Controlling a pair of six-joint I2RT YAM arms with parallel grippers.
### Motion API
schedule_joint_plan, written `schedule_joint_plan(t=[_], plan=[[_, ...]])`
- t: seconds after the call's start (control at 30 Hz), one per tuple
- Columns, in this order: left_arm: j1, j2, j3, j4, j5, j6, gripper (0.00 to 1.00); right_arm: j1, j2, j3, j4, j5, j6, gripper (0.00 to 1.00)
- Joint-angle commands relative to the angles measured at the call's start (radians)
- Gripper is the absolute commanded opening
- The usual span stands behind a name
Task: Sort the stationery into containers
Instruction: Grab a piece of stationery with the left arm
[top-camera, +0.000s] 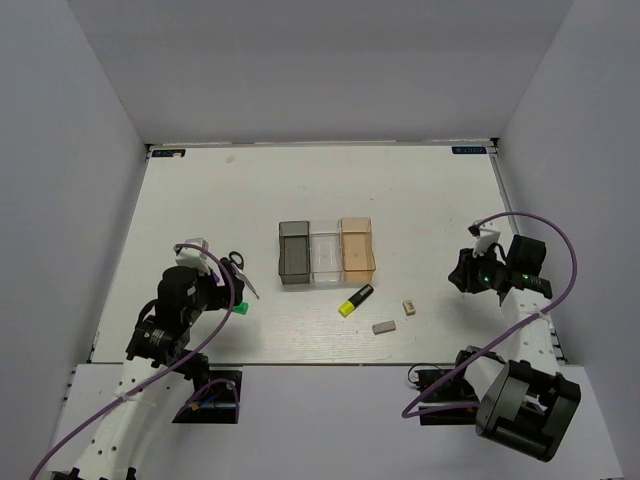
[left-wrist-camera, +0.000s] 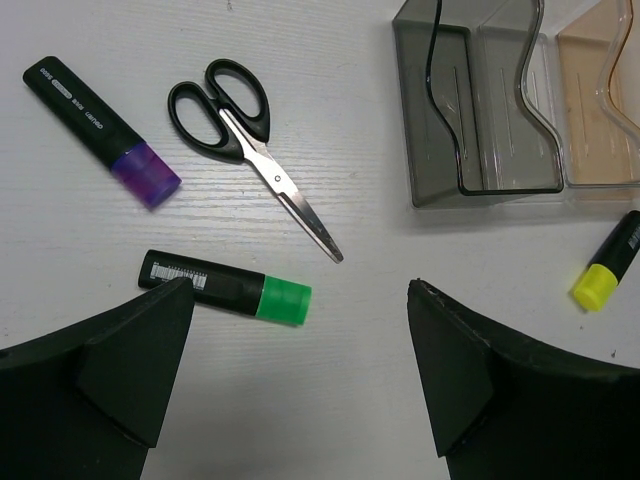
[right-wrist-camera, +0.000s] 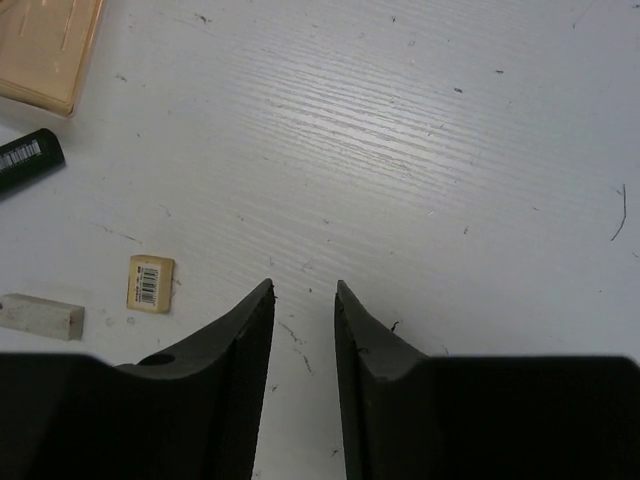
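Observation:
In the left wrist view, black-handled scissors (left-wrist-camera: 245, 140), a purple-ended highlighter (left-wrist-camera: 100, 130) and a green-ended highlighter (left-wrist-camera: 225, 288) lie on the white table. My left gripper (left-wrist-camera: 300, 287) is open and empty just above the green one, whose black end is beside my left fingertip. A yellow-ended highlighter (top-camera: 355, 300) lies in front of the bins: dark grey (top-camera: 294, 254), clear (top-camera: 326, 253) and orange (top-camera: 357, 249). A beige eraser (right-wrist-camera: 150, 283) and a grey eraser (right-wrist-camera: 40, 315) lie left of my right gripper (right-wrist-camera: 303, 288), which is shut with a narrow gap, holding nothing.
All three bins look empty from above. The table's near edge (top-camera: 330, 364) runs a short way in front of the erasers. The side walls stand close to each arm. Purple cables loop off both arms.

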Motion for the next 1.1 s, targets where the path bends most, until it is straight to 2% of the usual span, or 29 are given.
schedule_joint_plan(t=[0.0,0.03,0.1,0.17,0.23,0.27,0.33,0.37,0.4,0.47,0.5,0.53,0.57,0.6,0.67,0.77,0.9,1.07], plan=[[0.003,0.003,0.031,0.0,-0.008,-0.007,0.98,-0.018,0.008,-0.014,-0.001,-0.042,-0.005,0.35],[0.008,0.007,0.031,-0.003,-0.008,-0.006,0.96,-0.024,0.008,-0.016,0.006,-0.042,-0.002,0.49],[0.006,0.007,0.03,0.0,-0.009,-0.003,0.92,-0.025,0.008,-0.017,0.008,-0.045,-0.004,0.65],[0.005,0.012,0.028,-0.002,-0.011,0.0,0.78,-0.026,0.008,-0.014,0.014,-0.049,-0.002,0.84],[0.006,0.027,0.03,-0.008,-0.025,0.0,0.63,-0.023,0.011,-0.011,0.019,-0.056,0.004,0.84],[0.005,0.027,0.031,-0.006,-0.031,-0.001,0.43,-0.015,0.01,-0.007,0.017,-0.062,0.01,0.77],[0.003,0.049,0.03,-0.008,-0.058,-0.009,0.26,-0.017,0.002,0.001,0.02,-0.077,0.025,0.61],[0.003,0.055,0.03,-0.009,-0.067,-0.02,0.14,-0.015,0.001,0.005,0.02,-0.082,0.032,0.39],[0.003,0.076,0.03,-0.011,-0.087,-0.027,0.12,-0.011,-0.005,0.015,0.016,-0.089,0.053,0.29],[0.001,0.125,0.041,-0.02,-0.101,-0.049,0.1,-0.008,-0.009,0.027,0.01,-0.085,0.07,0.15],[0.001,0.189,0.048,-0.032,-0.109,-0.067,0.11,-0.005,-0.01,0.042,0.01,-0.062,0.102,0.15],[0.003,0.219,0.074,-0.049,-0.121,-0.095,0.18,0.0,-0.005,0.047,0.004,-0.056,0.104,0.19],[0.024,0.251,0.086,-0.061,-0.123,-0.11,0.41,0.011,-0.005,0.055,-0.004,-0.047,0.105,0.31],[0.035,0.349,0.097,-0.078,-0.121,-0.16,0.46,0.021,0.004,0.073,-0.015,-0.022,0.11,0.47],[0.096,0.479,0.129,-0.083,-0.055,-0.203,0.56,0.046,0.016,0.096,-0.044,-0.004,0.11,0.62],[0.13,0.553,0.165,-0.048,-0.077,-0.25,0.57,0.075,0.011,0.111,-0.056,0.006,0.113,0.62],[0.141,0.742,0.273,-0.02,-0.222,-0.27,0.62,0.109,-0.016,0.113,-0.075,-0.008,0.11,0.62],[0.199,0.954,0.409,-0.043,-0.252,-0.262,0.62,0.136,-0.061,0.105,-0.073,0.003,0.102,0.62]])
